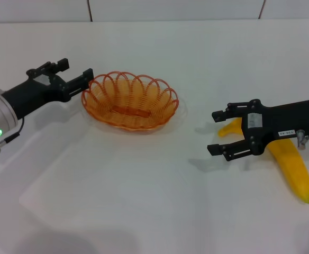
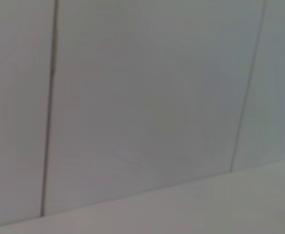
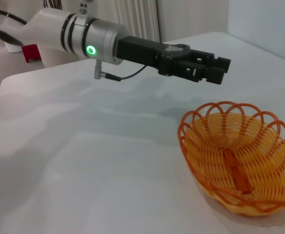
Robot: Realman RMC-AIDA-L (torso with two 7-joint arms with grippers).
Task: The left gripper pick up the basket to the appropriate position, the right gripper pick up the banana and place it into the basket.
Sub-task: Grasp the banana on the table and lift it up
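Head view: left gripper (image 1: 85,79), jaws open, beside the left rim of the empty basket (image 1: 129,100), and right gripper (image 1: 220,132), spread wide, above the ungrasped banana (image 1: 289,161) at right; left wrist view: wall only; right wrist view: basket unlifted.

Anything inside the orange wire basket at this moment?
Nothing loose lies in the basket; only its own wire base strip shows, in the head and right wrist views. The banana lies on the table, its middle hidden under the open right gripper. The left gripper is at the basket's rim.
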